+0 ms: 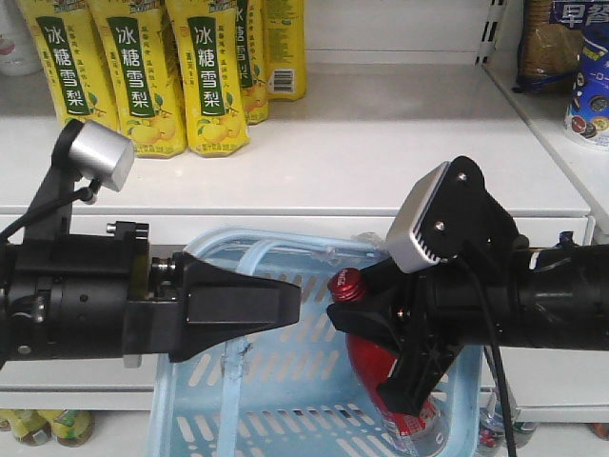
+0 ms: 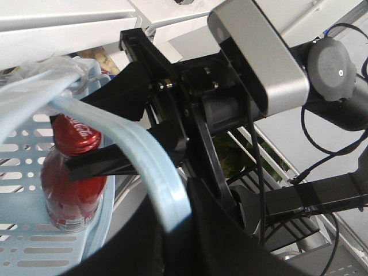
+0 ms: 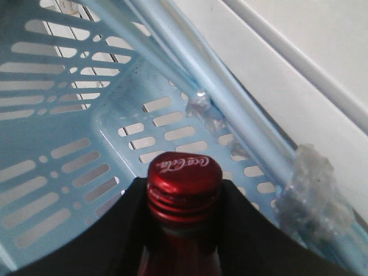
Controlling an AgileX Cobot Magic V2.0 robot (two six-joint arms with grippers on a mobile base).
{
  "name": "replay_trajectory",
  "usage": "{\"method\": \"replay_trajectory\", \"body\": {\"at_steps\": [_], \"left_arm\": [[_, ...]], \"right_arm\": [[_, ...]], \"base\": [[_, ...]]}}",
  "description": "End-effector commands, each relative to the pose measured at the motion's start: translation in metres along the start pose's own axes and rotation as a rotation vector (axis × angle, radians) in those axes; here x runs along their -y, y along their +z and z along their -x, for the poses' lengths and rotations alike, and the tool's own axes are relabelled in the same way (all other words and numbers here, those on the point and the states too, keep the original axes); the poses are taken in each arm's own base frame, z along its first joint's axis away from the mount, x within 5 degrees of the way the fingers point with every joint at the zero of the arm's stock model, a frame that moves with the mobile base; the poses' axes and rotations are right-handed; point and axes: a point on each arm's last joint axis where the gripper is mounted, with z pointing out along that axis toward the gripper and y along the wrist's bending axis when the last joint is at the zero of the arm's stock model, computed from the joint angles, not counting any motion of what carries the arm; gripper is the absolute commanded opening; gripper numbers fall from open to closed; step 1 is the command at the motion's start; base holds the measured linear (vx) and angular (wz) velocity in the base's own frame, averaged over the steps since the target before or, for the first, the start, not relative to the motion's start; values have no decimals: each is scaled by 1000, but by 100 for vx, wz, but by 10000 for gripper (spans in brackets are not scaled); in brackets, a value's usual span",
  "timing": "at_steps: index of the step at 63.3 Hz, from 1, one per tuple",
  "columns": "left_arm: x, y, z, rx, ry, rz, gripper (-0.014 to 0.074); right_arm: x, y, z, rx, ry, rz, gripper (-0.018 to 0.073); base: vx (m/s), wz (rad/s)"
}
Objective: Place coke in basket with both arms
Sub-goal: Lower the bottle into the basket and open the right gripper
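From the exterior front-facing view, found the right gripper [image 1: 350, 312] pinching the coke [image 1: 373, 367] at the neck just under its red cap [image 1: 347, 284], the bottle leaning a little inside the basket [image 1: 214, 240] by its right edge, lower end partly hidden by the gripper's black frame. Saw the left gripper [image 1: 285, 307] reaching in from the opposite side, fingers drawn together into one wedge over the basket's left half, the hoop handle [image 1: 233, 371] passing behind it. Noted a silver-grey box [image 1: 105, 152] on a stalk above the left arm [image 1: 76, 305], and tall yellow bottles [image 1: 214, 76] standing on the white shelf [image 1: 381, 143] behind, well apart from the basket. From the left wrist-mounted view, caught the hoop handle curving straight into the dark, blurred bulk of the left gripper at the bottom, so read as clamped on it. Saw a black finger of the right gripper crossing the coke's neck, the bottle upright beside the slotted wall. Could not tell whether its base touched the basket floor. From the right wrist-mounted view, looked down on the red cap between two black fingers pressed to either side of the neck, with slotted floor and a rounded corner beneath and the hoop handle running along the far rim.
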Motion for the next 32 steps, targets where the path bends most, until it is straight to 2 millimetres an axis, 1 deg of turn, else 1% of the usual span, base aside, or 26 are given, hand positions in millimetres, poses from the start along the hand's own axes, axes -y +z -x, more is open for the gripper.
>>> {"method": "replay_trajectory", "body": {"at_steps": [1, 7, 15, 20, 26, 32], "left_arm": [[17, -6, 9, 74, -16, -77, -6], [17, -6, 9, 74, -16, -77, -6], [17, -6, 9, 74, -16, -77, -6], [17, -6, 9, 74, -16, -77, -6], [17, -6, 9, 74, -16, -77, -6], [17, -6, 9, 74, -16, -77, -6]], "right_arm": [[2, -8, 15, 77, -27, -42, 137], [3, -8, 15, 82, -49, -49, 254], [5, -8, 16, 91, -50, -70, 449], [6, -9, 17, 99, -39, -84, 540], [7, -10, 18, 110, -22, -101, 594], [5, -16, 21, 130, -18, -109, 587]], "base": [[0, 0], [0, 0], [0, 0], [0, 0], [0, 0], [0, 0]]}}
